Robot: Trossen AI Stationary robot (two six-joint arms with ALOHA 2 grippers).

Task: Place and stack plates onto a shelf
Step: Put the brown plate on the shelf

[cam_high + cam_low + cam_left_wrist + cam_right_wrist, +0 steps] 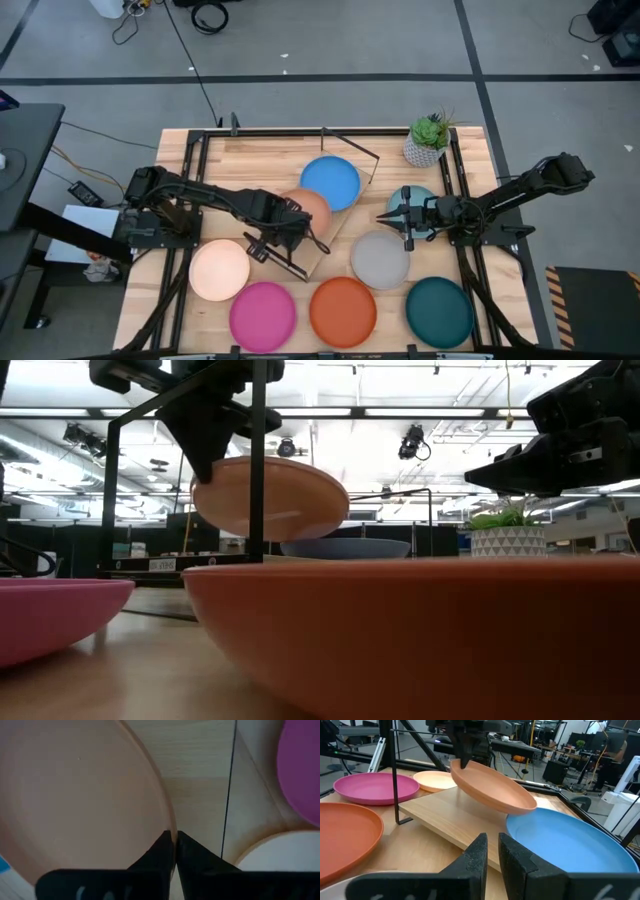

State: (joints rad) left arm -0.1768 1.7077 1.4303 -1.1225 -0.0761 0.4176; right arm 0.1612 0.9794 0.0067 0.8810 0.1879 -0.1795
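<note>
Partly, perhaps, pale plate (408, 196) beneath right pincer (384, 215)

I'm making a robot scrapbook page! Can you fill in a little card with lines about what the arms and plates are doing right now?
Left end effector: shut on the rim of the round matte tan plate, held tilted above the light wooden shelf board
Right end effector: empty, waiting above the table near the round grey plate
On the shelf: round blue plate
Still on the slatted tabletop: cream plate, pink plate, orange plate, dark teal plate
Corner: small potted plant
</note>
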